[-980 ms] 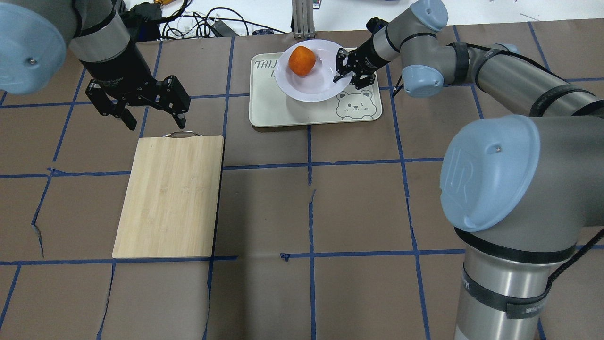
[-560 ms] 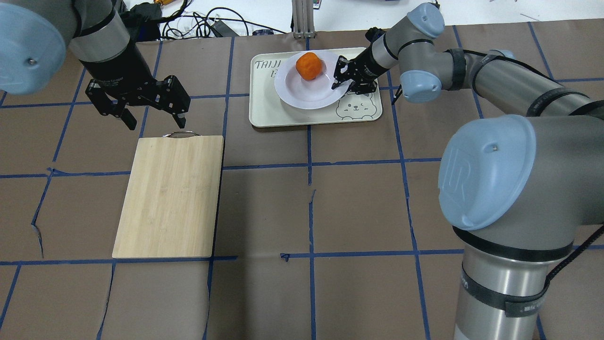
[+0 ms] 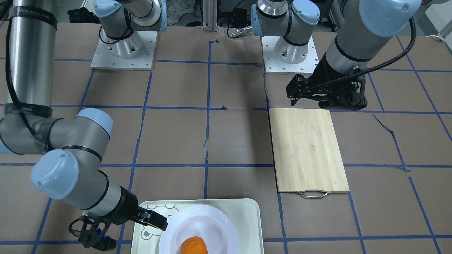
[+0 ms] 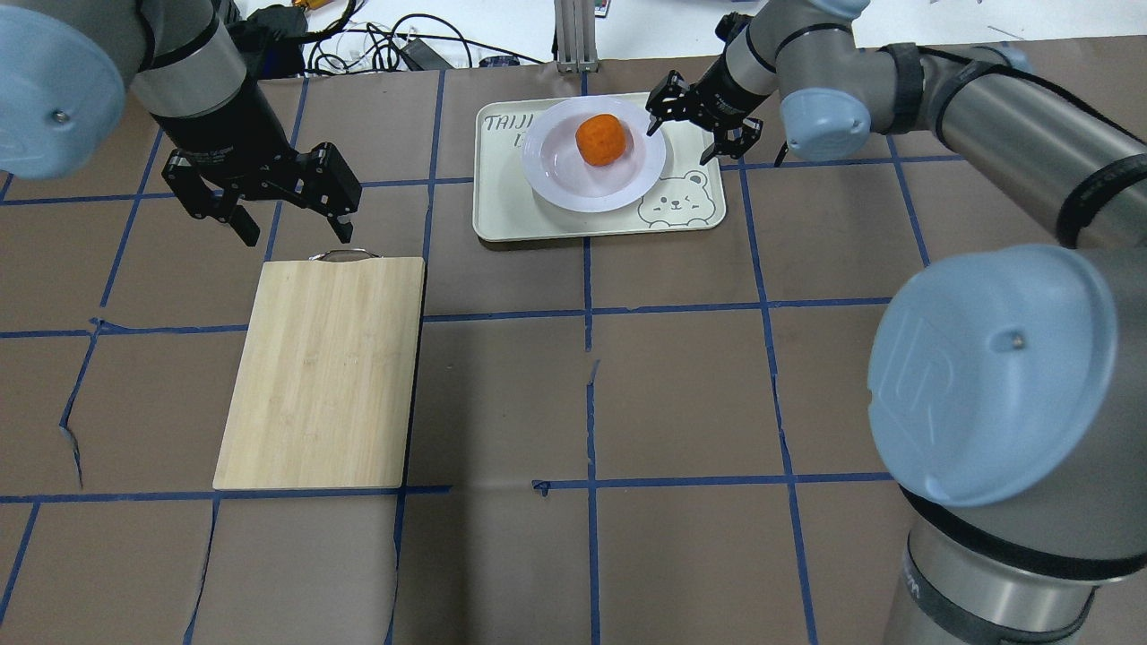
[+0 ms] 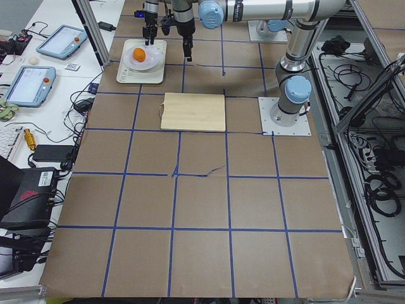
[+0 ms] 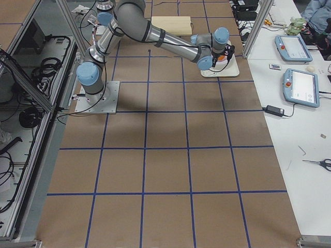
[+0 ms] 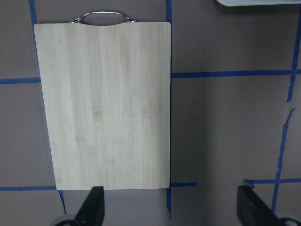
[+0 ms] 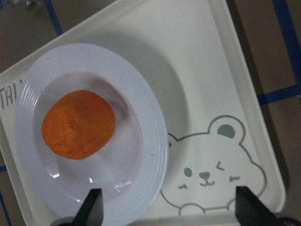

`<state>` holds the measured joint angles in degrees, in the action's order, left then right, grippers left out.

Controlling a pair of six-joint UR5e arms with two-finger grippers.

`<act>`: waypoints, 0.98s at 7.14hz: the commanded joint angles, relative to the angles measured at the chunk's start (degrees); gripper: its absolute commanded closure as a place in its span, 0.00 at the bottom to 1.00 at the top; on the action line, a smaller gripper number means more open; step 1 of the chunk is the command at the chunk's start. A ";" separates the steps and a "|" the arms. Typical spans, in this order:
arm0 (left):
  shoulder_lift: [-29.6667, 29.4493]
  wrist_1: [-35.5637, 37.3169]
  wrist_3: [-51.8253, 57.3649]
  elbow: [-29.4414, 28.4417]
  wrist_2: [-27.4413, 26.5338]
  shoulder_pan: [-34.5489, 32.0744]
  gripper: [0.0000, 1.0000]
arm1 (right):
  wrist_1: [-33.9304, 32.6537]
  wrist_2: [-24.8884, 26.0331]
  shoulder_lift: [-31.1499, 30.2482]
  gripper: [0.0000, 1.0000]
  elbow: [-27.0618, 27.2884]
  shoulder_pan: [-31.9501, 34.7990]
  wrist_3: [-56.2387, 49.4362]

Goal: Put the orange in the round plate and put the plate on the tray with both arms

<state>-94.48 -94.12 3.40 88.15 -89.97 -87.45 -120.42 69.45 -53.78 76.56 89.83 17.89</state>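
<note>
Orange (image 4: 599, 139) sits mid round plate (image 4: 548, 176), plate flat on tray (image 4: 506, 213). Front view crops orange and plate at the bottom edge; plate hides part of the tray lettering. Right gripper (image 4: 680, 143) has jaws spread, just off the plate rim; 0.6 s ago it pinched that rim. Left gripper (image 4: 296, 235) spread wide, empty, high above cutting board (image 4: 323, 372), unmoved.

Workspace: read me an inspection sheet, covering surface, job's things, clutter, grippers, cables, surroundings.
Surface: brown paper table, blue tape grid, small tears.
Job's things: orange in round plate; plate on tray.
Clutter: wooden cutting board, nothing on it.
Grippers: left gripper open, raised near the board; right gripper open beside the plate.
Cables: tangle beyond the table's far edge.
Surroundings: tablet on a side bench.
</note>
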 commanded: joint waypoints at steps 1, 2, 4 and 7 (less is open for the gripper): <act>0.00 0.16 0.11 0.00 -0.03 0.00 0.00 | 17.71 10.83 -11.12 0.00 -0.45 0.08 -8.90; 0.00 0.34 0.29 -0.09 -0.03 0.09 0.00 | 22.73 16.54 -16.74 0.00 -0.10 1.04 -11.45; 0.09 0.34 0.37 -0.17 0.06 0.09 0.00 | 31.09 19.94 -27.04 0.00 0.95 2.71 -12.52; 0.18 0.60 0.37 -0.09 -0.72 0.09 0.00 | 32.01 21.61 -29.63 0.00 3.24 2.54 -15.33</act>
<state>-94.35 -93.64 3.77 88.00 -90.19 -87.34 -88.64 90.56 -82.76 79.37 92.36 3.92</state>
